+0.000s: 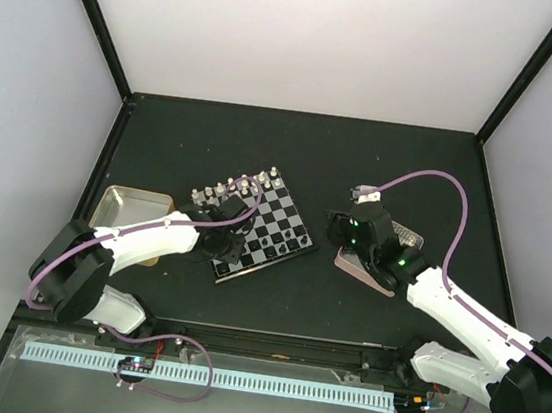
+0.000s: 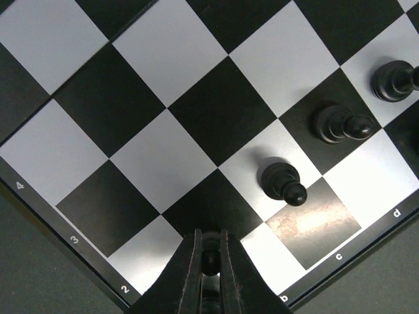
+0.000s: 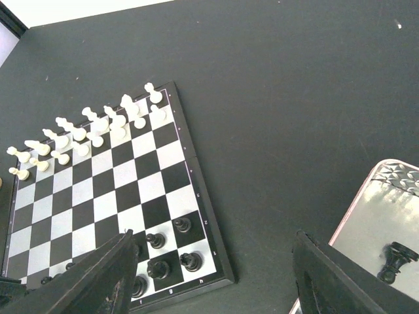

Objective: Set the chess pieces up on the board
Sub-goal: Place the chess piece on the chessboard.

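now left jaws clench one black piece [image 2: 209, 258]; three standing pieces [image 2: 283, 182] nearby; right jaws released.

Bright even overhead light; glare patch on board [image 2: 314, 222]; left fingers [image 2: 186, 278] slightly blurred.
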